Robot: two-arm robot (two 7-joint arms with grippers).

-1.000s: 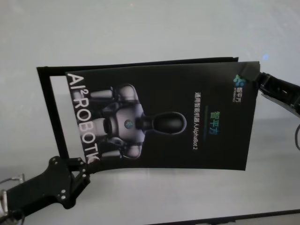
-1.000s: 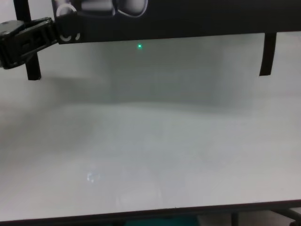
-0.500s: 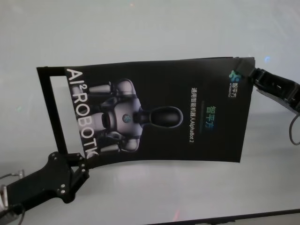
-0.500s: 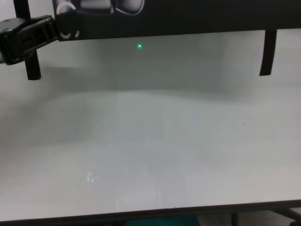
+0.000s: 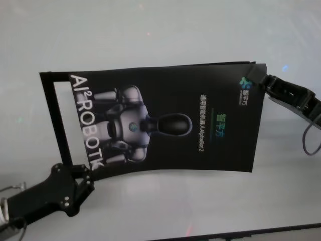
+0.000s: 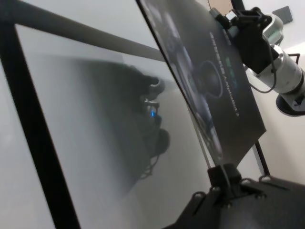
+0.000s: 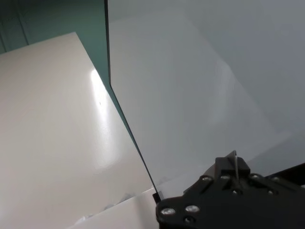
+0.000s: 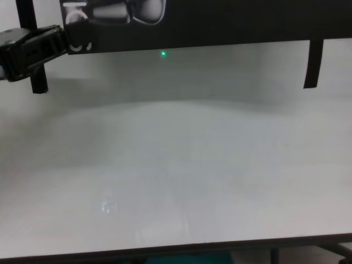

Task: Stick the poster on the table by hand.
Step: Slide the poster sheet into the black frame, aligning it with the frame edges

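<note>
A: Where is the poster (image 5: 165, 120)?

B: Held up off the bench (image 5: 150, 30), stretched between both arms; the chest view shows its lower edge hanging clear above the white surface. Black strips (image 5: 55, 120) on that surface show past its edges (one strip (image 8: 313, 63) shows on the right).

A: Left gripper (image 5: 86, 175)?

B: At the near left corner, by the white lettering. Jaws nearly closed, pinching the sheet's edge.

A: Right gripper (image 5: 265, 80)?

B: At the far right corner, beside the small logo. Jaws narrow, clamped on that corner; its wrist view shows the thin edge gripped between them.
</note>
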